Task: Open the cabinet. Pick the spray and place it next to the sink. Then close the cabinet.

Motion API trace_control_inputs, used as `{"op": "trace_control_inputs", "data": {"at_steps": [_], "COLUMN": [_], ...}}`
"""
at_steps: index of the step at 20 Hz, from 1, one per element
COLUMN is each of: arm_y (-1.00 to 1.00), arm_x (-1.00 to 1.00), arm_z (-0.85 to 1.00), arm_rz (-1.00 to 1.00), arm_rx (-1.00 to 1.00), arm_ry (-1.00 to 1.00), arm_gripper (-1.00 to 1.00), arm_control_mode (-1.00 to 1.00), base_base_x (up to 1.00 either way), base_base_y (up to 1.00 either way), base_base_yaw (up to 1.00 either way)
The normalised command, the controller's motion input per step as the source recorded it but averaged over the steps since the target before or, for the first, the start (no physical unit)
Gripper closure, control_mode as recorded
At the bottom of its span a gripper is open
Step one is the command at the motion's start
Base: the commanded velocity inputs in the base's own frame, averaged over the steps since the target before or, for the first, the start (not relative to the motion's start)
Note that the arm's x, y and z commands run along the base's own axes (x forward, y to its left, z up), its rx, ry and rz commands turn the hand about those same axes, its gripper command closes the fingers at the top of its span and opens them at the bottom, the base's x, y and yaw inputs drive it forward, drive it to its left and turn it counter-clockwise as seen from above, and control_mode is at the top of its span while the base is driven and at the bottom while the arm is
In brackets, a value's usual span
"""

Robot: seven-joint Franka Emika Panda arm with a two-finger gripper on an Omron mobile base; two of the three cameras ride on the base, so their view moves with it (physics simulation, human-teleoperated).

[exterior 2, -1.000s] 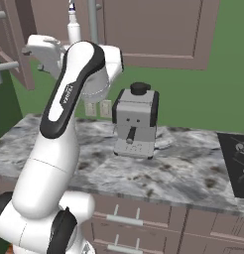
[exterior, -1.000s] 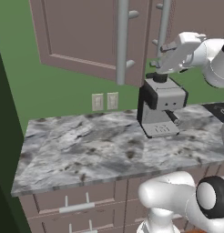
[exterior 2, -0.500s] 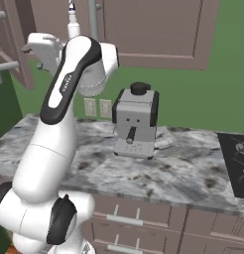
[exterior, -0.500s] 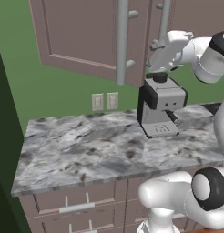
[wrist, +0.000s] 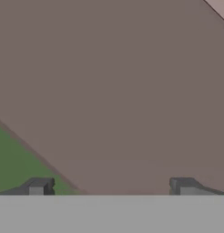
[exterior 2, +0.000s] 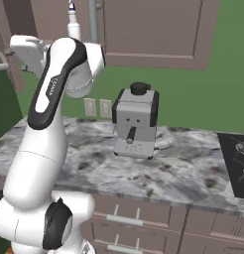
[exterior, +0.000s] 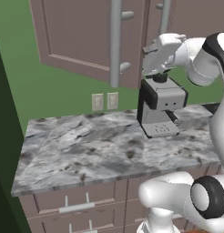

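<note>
Left base view: mauve-brown wall cabinet (exterior: 82,41) with recessed-panel doors, left door swung out toward the camera, long grey cylindrical bar handle (exterior: 115,43) running down its edge. Second grey bar handle (exterior: 165,17) further right on the other door. White two-finger pincer (exterior: 149,59) raised near the lower edge of the open door, just above the grey-and-black boxy coffee machine (exterior: 160,107); fingers themselves too small to read here. Coffee machine standing upright on the grey marbled stone worktop (exterior: 86,150), near the back wall. Two pale wall sockets (exterior: 105,101) on the green wall (exterior: 45,98) between door and worktop. Mauve-brown drawers (exterior: 77,207) with small handles under the worktop.

Right base view: slim white spray bottle with blue-tipped trigger head (exterior 2: 73,26) upright inside the cabinet, at the top left, just beside a grey bar handle (exterior 2: 92,21) and above the arm's elbow. Closed right cabinet door (exterior 2: 156,31) beside it. Coffee machine on the worktop below; black stovetop (exterior 2: 236,163) at the far right edge.

Hand view: pincer (wrist: 109,187) spread to full width, two dark fingertips (wrist: 37,186) far apart with nothing between them. Flat mauve-brown door surface close ahead, strip of green wall at lower left.
</note>
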Motion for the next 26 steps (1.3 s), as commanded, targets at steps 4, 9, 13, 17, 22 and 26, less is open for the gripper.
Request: {"op": "trace_control_inputs", "data": {"at_steps": [4,9,13,17,22,26], "arm_y": [0.69,0.85,0.88,0.83,0.63,0.1], "arm_x": [-0.61,-0.44,-0.31,-0.02,0.06,0.03], "arm_z": [-0.02,-0.1,-0.1,-0.13,-0.15,-0.16], "arm_rz": [0.08,0.0,0.0,0.0,0.0,0.0], "arm_rx": [-0.12,-0.15,-0.12,-0.01,0.01,0.04], "arm_ry": [-0.1,-0.12,-0.11,-0.04,-0.07,-0.12], "arm_gripper": [-1.0,-1.0,-1.0,-1.0,-1.0,-1.0], "arm_control_mode": [-1.0,-1.0,-1.0,-1.0,-1.0,-1.0], "base_base_x": [0.0,0.0,0.0,0.0,0.0,0.0], "base_base_y": [0.0,0.0,0.0,0.0,0.0,0.0], "base_base_yaw": [0.0,0.0,0.0,0.0,0.0,0.0]}}
